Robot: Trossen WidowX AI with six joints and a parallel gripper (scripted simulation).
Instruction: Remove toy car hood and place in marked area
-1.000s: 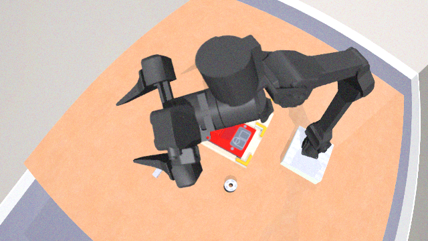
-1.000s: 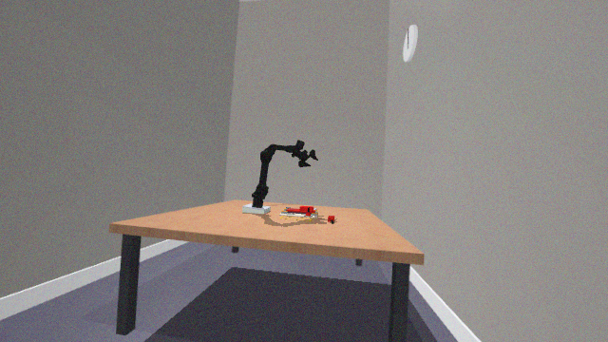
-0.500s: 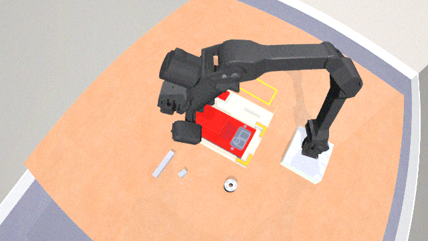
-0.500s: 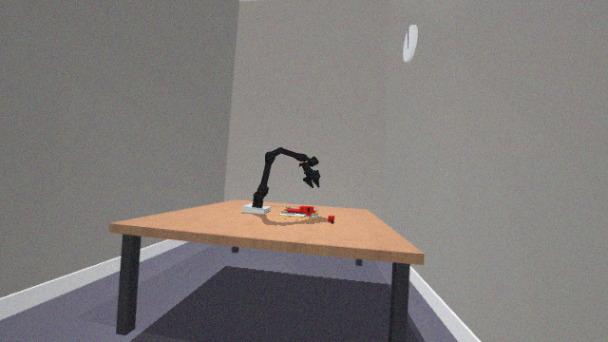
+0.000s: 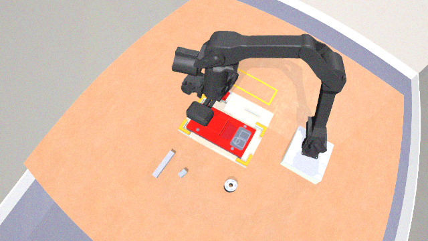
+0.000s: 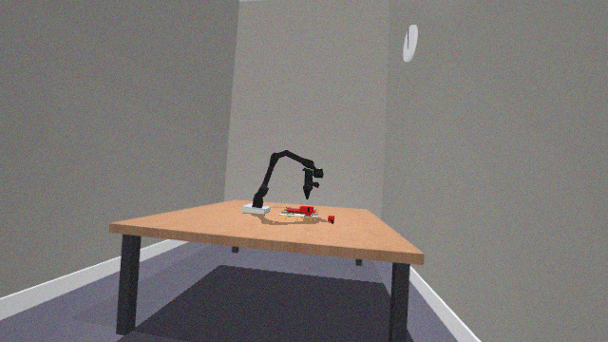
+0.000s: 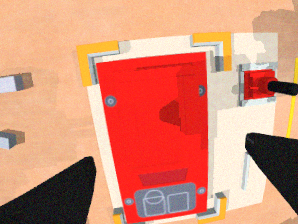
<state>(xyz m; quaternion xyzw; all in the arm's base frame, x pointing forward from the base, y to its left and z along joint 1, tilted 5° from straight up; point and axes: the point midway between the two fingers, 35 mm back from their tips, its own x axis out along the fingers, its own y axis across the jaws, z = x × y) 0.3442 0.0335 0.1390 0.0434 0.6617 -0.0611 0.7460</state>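
The red toy car (image 5: 214, 128) (image 6: 299, 210) (image 7: 149, 129) lies flat on a cream plate (image 5: 241, 104) (image 7: 229, 183) with yellow corner brackets. Its hood is on the car; I cannot tell its outline apart from the rest of the red top. A grey part sits at one end of the car. The marked area is a yellow rectangle (image 5: 257, 79) on the table just behind the plate. My gripper (image 5: 207, 105) (image 6: 307, 195) (image 7: 172, 152) is open and empty. It points down above the car's end away from the grey part, well clear of it.
A small red block with a black peg (image 7: 256, 84) (image 6: 331, 218) stands by the plate's edge. A grey bar (image 5: 164, 163), a small grey cube (image 5: 182, 173) and a ring (image 5: 230, 183) lie in front of the car. The arm's white base (image 5: 307, 160) stands to the right.
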